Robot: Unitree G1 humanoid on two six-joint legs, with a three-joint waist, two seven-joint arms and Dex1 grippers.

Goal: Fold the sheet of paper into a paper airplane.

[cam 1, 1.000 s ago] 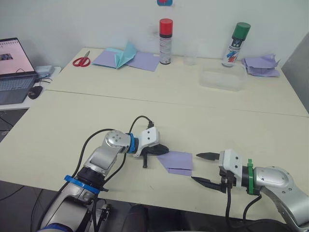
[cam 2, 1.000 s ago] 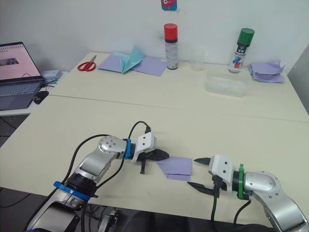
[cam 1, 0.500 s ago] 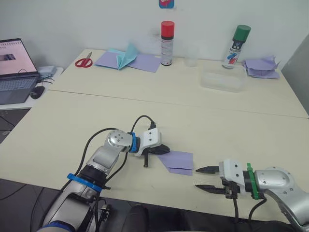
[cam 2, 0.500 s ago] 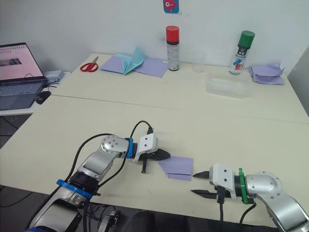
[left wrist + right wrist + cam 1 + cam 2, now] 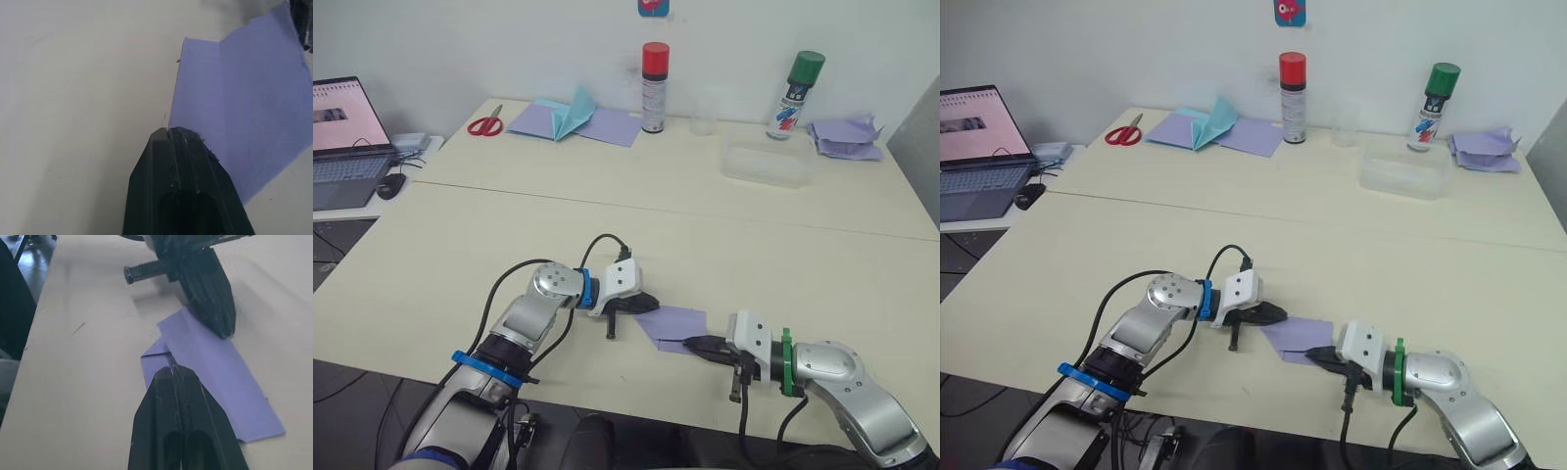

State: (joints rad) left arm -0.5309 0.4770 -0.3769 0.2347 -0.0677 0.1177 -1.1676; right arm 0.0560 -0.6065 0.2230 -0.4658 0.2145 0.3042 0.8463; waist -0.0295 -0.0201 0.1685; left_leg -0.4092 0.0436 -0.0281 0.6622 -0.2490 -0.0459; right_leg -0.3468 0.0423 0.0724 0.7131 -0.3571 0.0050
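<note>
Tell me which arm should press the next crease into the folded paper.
Right, probably. The right gripper, shut, sits at the folded lavender paper's near edge, while the left gripper, also shut, pins its far corner and looks better kept as anchor.

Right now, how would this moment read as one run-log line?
stage: mid-fold | folded lavender paper flat on table | left gripper shut, tips on paper's edge | right gripper shut, tips at opposite edge

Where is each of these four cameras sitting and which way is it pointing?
Left eye view: head camera, looking down over the table; both arms show.
Right eye view: the same scene from its stereo twin.
Left wrist view: looks along the shut left hand onto the sheet of paper.
Right wrist view: looks along the shut right hand at the same sheet, with the left hand opposite.
All four share the sheet.
</note>
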